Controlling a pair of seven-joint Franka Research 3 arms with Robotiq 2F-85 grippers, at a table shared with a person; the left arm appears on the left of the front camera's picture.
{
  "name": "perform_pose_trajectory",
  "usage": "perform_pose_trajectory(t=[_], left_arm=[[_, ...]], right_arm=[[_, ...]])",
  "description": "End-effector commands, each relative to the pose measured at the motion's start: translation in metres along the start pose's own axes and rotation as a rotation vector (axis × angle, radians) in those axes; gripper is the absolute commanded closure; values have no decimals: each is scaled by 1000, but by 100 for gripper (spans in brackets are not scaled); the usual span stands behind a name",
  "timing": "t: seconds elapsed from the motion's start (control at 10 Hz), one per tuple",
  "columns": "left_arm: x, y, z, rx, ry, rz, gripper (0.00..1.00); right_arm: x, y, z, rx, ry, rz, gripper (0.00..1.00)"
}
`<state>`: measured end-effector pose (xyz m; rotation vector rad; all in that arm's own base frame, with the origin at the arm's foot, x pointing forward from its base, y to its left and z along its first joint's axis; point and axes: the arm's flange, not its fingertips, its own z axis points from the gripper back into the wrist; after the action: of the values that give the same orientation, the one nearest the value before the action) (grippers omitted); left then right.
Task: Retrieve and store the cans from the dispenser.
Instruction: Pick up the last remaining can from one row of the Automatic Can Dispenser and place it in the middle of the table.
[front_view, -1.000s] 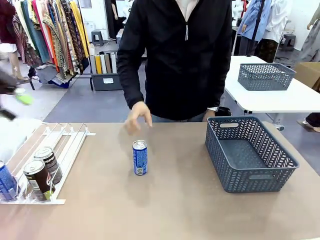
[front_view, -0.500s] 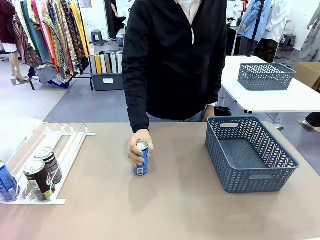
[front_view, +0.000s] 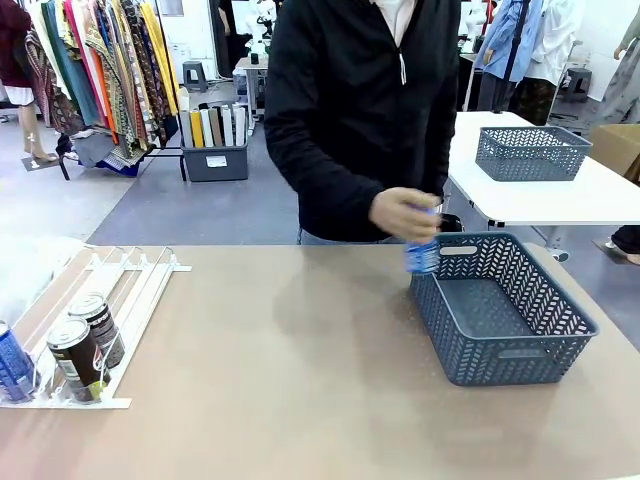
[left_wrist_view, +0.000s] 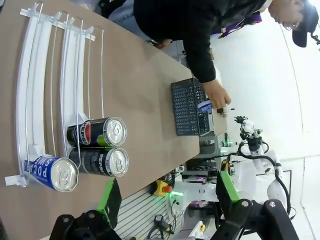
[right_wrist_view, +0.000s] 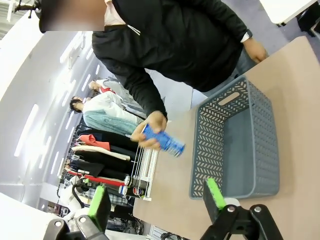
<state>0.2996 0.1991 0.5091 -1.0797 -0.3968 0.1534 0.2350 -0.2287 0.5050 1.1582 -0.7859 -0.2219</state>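
Two blue cans (left_wrist_view: 50, 172), two dark cans (left_wrist_view: 100, 132), one dispenser (left_wrist_view: 24, 100).

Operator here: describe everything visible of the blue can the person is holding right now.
The blue can is slim and metal-looking, blue with white print too blurred to read. The person's hand grips its upper part, fingers wrapped round it, hiding the top. It hangs tilted in the air, its lower end pointing toward the grey basket, beside the basket's far left corner and outside its wall. As far as the views show, only the hand touches it.
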Motion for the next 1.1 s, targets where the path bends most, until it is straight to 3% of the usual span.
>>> perform_pose_trajectory(t=[0.0, 0.5, 0.6, 0.8, 1.0], left_arm=[[-3, 0, 3, 11, 5, 11, 0], [0, 0, 1, 0, -2, 1, 0], [0, -18, -5, 265, 19, -1, 0], [-3, -42, -29, 613, 105, -53, 0], [-3, -53, -68, 822, 178, -126, 0]], right_arm=[[3, 1, -1, 19, -15, 27, 0], [3, 1, -1, 19, -15, 27, 0], [3, 1, -1, 19, -15, 27, 0], [3, 1, -1, 19, -15, 27, 0], [3, 1, -1, 19, -15, 27, 0]])
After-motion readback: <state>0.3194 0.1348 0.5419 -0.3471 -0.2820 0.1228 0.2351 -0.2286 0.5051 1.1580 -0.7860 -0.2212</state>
